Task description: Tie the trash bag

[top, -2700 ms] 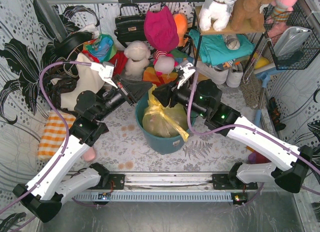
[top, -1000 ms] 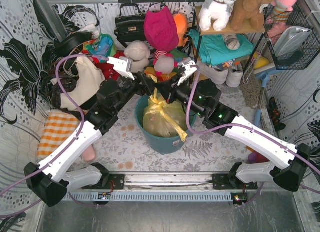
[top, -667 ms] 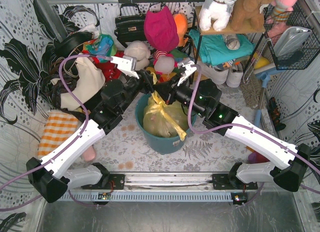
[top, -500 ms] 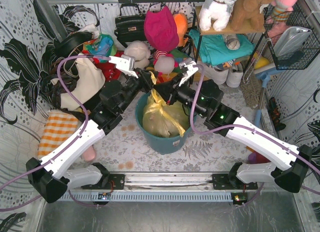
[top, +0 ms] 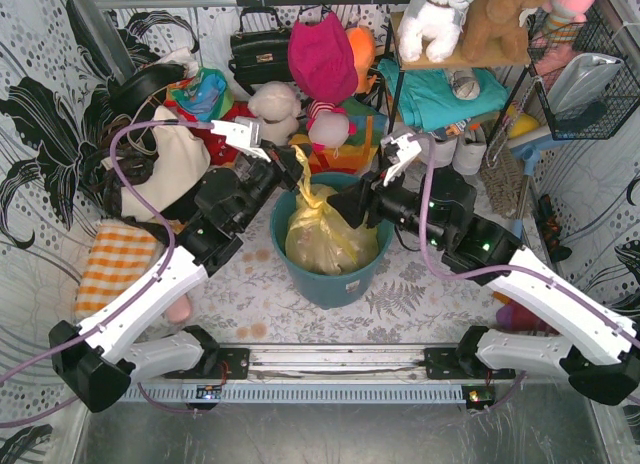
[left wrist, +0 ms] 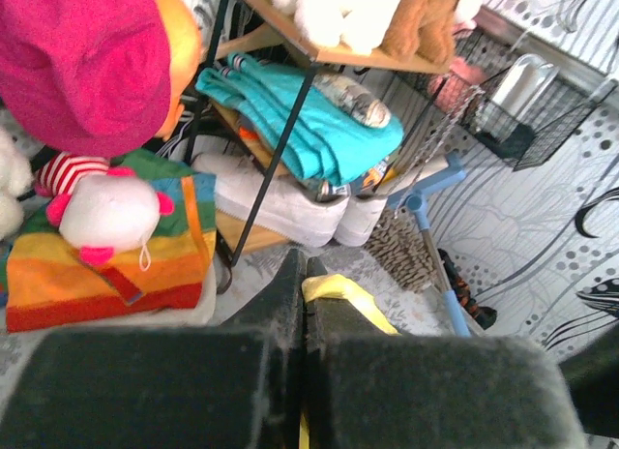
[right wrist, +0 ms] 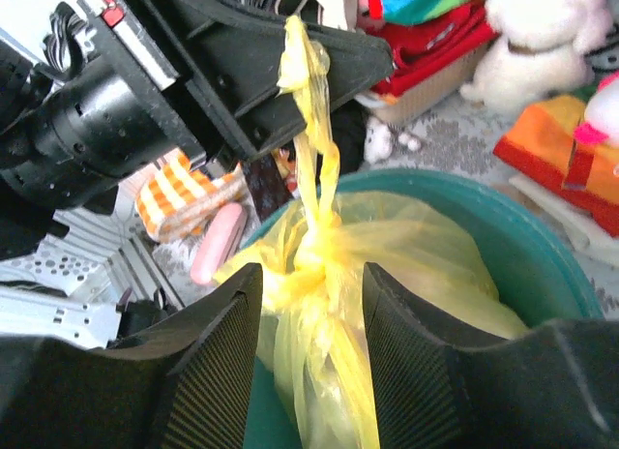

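Floral floor (top: pixel 405 296), left hand (top: pixel 289 168) pinching trash bag (top: pixel 325 239)

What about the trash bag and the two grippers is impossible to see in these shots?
- Top view: the lower part of the trash bag, hidden by the wall of the bin.
- Left wrist view: the bag's body, hidden behind the shut left gripper; only a yellow tail shows.
- Right wrist view: the bottom of the trash bag, hidden by the crumpled plastic above it.
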Controlling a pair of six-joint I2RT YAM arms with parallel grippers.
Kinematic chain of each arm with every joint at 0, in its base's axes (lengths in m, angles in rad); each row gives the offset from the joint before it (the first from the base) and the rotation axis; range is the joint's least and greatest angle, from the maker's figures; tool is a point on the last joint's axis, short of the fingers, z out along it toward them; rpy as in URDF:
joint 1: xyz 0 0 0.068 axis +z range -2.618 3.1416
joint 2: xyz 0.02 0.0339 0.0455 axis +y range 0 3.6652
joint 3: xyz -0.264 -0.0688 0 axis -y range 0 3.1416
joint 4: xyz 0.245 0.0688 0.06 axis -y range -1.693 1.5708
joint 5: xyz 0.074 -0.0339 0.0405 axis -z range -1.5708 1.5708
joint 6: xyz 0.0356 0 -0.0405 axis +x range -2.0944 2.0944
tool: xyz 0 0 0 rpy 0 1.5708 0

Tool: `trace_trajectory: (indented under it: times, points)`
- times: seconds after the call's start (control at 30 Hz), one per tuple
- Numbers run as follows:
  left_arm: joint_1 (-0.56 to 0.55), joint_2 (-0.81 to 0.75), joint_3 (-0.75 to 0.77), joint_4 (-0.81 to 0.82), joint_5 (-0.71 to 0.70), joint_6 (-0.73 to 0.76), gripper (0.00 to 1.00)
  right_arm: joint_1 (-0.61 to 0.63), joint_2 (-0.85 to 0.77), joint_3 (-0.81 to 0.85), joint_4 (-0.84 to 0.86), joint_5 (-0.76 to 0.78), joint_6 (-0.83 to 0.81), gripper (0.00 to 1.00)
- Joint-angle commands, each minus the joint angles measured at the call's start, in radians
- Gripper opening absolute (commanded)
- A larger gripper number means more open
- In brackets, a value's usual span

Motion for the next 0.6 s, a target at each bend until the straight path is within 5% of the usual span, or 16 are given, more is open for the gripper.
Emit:
trace_trajectory:
  times: [0.0,0.57]
  points:
    - [-0.001,0.004,-0.02,-0.026,-0.077,-0.01,0.0,0.003,-0.025,0.051,-0.264,-0.02,0.039,0.46]
    - [-0.001,0.047,-0.031,-0.102,-0.172,-0.006,0.0,0.004,0.148,0.142,-0.601,-0.126,-0.053,0.45]
